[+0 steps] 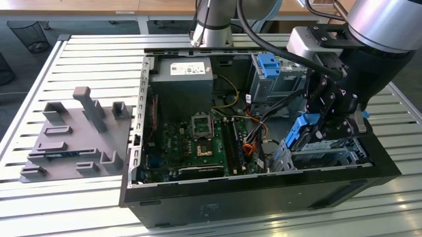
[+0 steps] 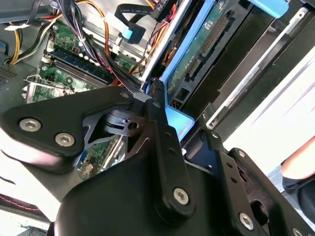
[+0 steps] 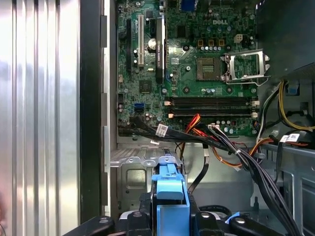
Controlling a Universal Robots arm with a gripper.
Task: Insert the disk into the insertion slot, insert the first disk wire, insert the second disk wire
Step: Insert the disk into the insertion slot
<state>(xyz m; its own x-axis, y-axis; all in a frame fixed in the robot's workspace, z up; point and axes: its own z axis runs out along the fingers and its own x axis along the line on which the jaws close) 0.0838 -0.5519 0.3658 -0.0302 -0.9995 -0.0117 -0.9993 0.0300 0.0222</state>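
The gripper (image 1: 326, 129) is clamped on the disk (image 3: 170, 196) by its blue frame. It holds the disk tilted, with the lower end at the mouth of the slot (image 1: 326, 155), in the case corner on the exterior view's right.

I judge the first step under way: the disk is not yet seated flat, and neither wire looks plugged into it.

Room is tight. The slot's walls are just beside the frame, and the case wall (image 1: 250, 202) runs close by. A black cable bundle (image 3: 231, 147) crosses near the slot's inner side. Beyond it lies the motherboard (image 1: 197, 143), then the grey bay (image 1: 270, 74) by the far wall.
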